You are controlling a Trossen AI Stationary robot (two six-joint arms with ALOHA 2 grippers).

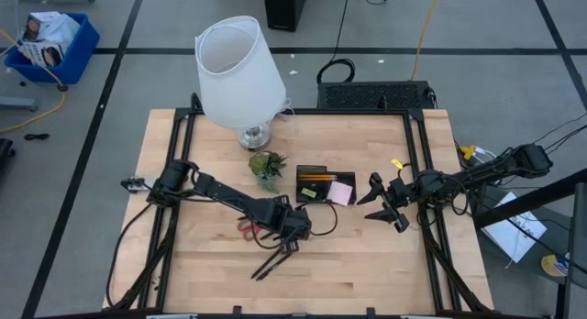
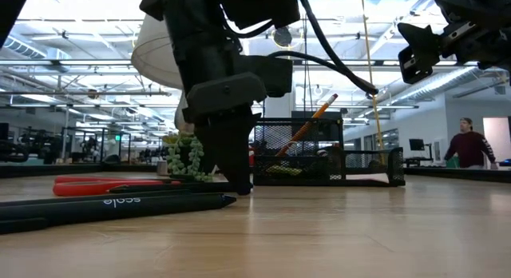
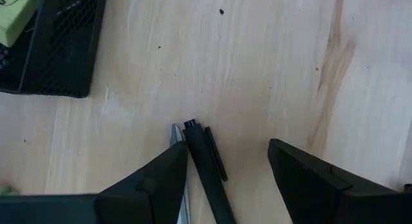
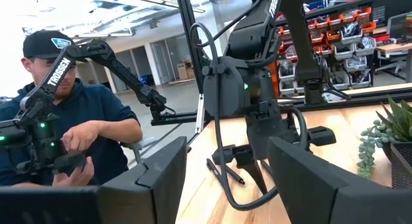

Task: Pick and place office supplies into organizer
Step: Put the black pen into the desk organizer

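My left gripper [image 1: 295, 235] [image 3: 225, 169] is open and low over the table, just near of the black mesh organizer [image 1: 326, 184] [image 3: 58, 50]. Its fingers stand on either side of the end of a black pen [image 3: 205, 159]. The silver tip of the scissors lies beside one finger. The pen lies flat on the wood, and the red-handled scissors [image 1: 248, 229] [image 2: 112, 184] lie to its left. In the organizer are an orange pencil [image 2: 310, 120], a pink pad [image 1: 341, 192] and a yellow-green piece [image 3: 16, 18]. My right gripper [image 1: 383, 205] [image 2: 427, 46] hangs open to the organizer's right.
A white-shaded lamp [image 1: 240, 76] and a small green plant [image 1: 267, 167] [image 2: 185, 154] stand far-left of the organizer. A small yellow thing [image 1: 397, 163] lies near the table's right rail. A person [image 4: 71, 134] is beyond the table's left side, and another person [image 2: 469, 146] is in the room behind.
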